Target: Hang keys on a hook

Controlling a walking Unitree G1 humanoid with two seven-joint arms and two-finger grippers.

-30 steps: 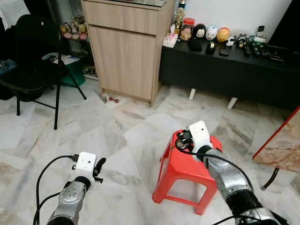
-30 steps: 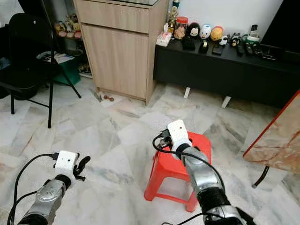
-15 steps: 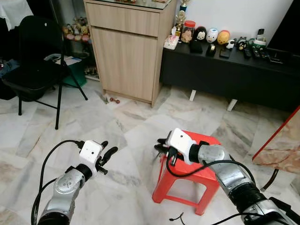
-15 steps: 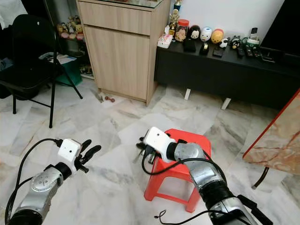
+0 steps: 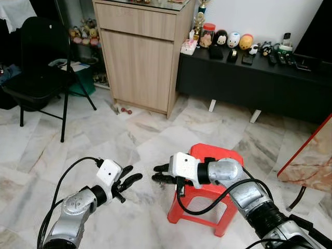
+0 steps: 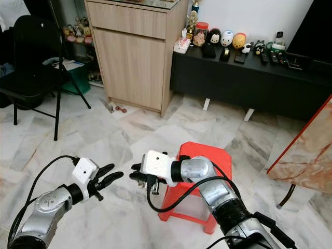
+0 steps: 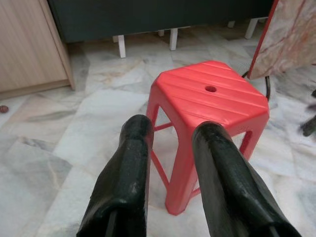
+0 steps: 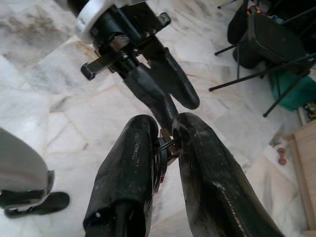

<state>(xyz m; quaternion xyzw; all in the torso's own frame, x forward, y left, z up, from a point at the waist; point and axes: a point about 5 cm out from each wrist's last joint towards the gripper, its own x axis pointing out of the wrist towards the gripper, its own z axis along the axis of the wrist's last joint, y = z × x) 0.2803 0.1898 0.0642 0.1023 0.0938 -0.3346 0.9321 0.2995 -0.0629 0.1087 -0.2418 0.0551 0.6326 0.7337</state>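
In the lower centre of the frame, above the marble floor: both pincers meet tip to tip beside the red stool (image 5: 207,171).

The right pincer (image 5: 162,173) is clamped on the keys (image 8: 165,143), a small ring and dark metal nipped between its fingertips, apparently offered for a hand-over. The left pincer (image 5: 132,181) faces it with fingers parted, holding nothing, just short of touching. The right wrist view confirms the grip on the keys; the head views leave them too small to make out. No hook can be identified among the cabinet (image 5: 140,52) and chair (image 5: 36,78).
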